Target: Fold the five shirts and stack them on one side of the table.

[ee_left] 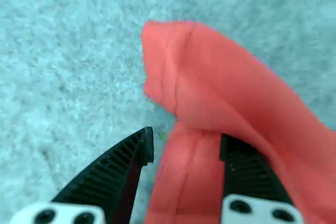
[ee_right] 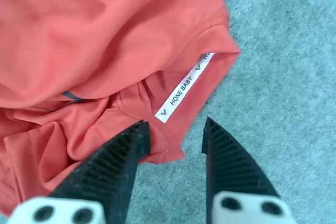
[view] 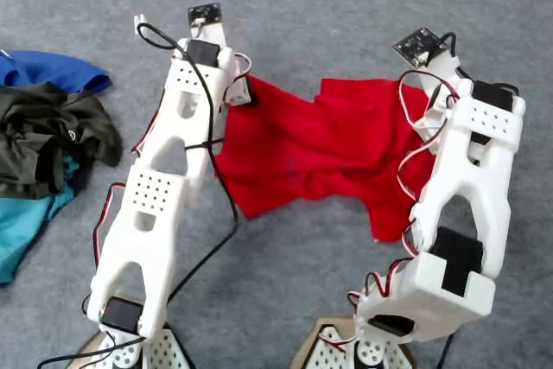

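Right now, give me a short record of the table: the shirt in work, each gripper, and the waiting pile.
Shirt in work: red shirt, crumpled and unfolded at mid-table
Left gripper: fingers open, astride an edge of the red shirt
Right gripper: fingers open, over the collar near the white label
Waiting pile: blue shirt, dark green shirt and teal shirt, heaped on the robot's left
Surface: grey table
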{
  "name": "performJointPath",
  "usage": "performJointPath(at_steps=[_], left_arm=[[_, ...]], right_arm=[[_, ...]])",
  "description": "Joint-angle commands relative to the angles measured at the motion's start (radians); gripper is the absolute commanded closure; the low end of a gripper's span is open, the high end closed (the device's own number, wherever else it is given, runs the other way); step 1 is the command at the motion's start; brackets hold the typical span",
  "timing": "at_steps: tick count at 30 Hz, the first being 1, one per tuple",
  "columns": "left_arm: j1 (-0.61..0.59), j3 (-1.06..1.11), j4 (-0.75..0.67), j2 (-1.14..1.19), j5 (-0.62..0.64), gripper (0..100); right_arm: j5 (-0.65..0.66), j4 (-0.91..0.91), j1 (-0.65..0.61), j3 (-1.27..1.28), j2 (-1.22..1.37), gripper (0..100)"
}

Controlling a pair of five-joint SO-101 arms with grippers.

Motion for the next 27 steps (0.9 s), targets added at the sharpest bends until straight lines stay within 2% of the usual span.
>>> performJointPath(at_steps=[1, 12, 19, 27], left_arm=[[-0.008, -0.051, -0.029, 0.013, -0.002, 78], [0.0, -0.052, -0.13, 0.039, 0.009, 78], [0.0, -0.044, -0.189, 0.044, 0.003, 92], [0.005, -0.051, -0.163, 0.044, 0.002, 98]], right_arm=[[-0.011, -0.018, 0.005, -0.012, -0.004, 81.1], [-0.012, -0.046, 0.015, -0.004, -0.004, 81.1], [-0.012, -0.046, 0.015, -0.004, -0.004, 81.1], [-0.054, -0.052, 0.01, -0.012, -0.01, 81.1]])
